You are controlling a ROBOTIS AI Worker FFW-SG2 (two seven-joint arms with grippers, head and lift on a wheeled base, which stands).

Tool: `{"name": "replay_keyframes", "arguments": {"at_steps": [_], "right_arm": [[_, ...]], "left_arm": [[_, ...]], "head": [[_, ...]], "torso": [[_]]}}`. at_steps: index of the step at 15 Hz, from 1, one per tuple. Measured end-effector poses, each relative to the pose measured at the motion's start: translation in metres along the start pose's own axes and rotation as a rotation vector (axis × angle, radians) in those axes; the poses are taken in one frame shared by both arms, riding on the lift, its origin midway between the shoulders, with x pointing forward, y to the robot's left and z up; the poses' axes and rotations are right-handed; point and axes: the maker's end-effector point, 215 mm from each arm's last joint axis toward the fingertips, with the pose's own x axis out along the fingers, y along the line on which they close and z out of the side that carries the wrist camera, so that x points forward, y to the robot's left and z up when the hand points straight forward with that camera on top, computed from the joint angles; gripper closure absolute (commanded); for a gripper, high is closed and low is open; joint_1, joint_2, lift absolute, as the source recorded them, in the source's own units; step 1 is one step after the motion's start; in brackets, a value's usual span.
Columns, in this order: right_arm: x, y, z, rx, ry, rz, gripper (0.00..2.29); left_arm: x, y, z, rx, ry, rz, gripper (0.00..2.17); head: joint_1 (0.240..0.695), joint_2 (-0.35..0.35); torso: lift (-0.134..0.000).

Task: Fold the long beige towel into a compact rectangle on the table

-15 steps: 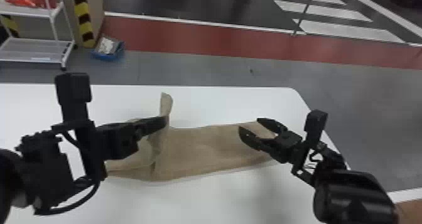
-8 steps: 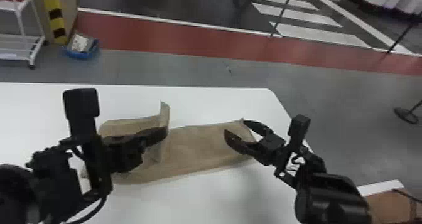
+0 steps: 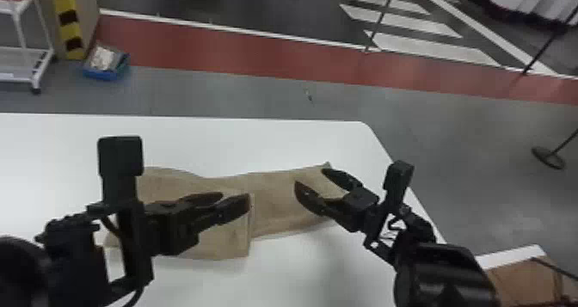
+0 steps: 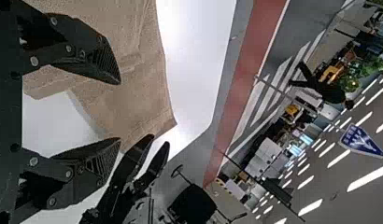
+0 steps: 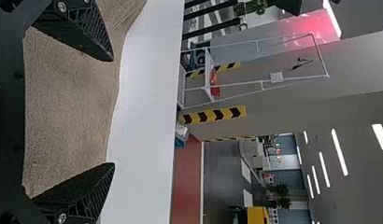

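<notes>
The left claw (image 3: 235, 197) hides part of the beige towel (image 3: 275, 198).

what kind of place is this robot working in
Probably an indoor workshop or factory floor: a red lane, white crossing stripes and a yellow-and-black striped post.
</notes>
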Motion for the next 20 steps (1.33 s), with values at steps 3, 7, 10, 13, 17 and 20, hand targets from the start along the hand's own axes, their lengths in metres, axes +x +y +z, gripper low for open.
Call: {"name": "replay_keyframes", "arguments": {"at_steps": [3, 7, 10, 13, 17, 20], "right_arm": [[-0.013, 0.016, -0.003, 0.030, -0.002, 0.006, 0.23], [-0.024, 0.035, -0.019, 0.124, 0.040, 0.010, 0.50], [-0.021, 0.055, -0.039, 0.176, 0.103, 0.015, 0.55], [-0.018, 0.089, -0.048, 0.208, 0.154, 0.060, 0.62], [-0.018, 0.111, -0.059, 0.221, 0.219, 0.070, 0.62], [-0.018, 0.108, -0.063, 0.219, 0.234, 0.064, 0.62]], "left_arm": [[-0.019, 0.040, 0.010, -0.006, -0.029, 0.076, 0.03], [-0.046, 0.084, 0.021, 0.003, -0.072, 0.166, 0.03], [-0.054, 0.090, 0.019, 0.021, -0.080, 0.187, 0.03], [-0.055, 0.093, 0.016, 0.033, -0.078, 0.199, 0.03], [-0.056, 0.090, 0.017, 0.036, -0.082, 0.188, 0.03], [-0.057, 0.088, 0.015, 0.036, -0.083, 0.184, 0.03]], "head": [[0.695, -0.329], [0.695, -0.255], [0.695, -0.227], [0.695, -0.190], [0.695, -0.166], [0.695, -0.168]], "torso": [[-0.124], [-0.124], [-0.124], [-0.124], [-0.124], [-0.124]]}}
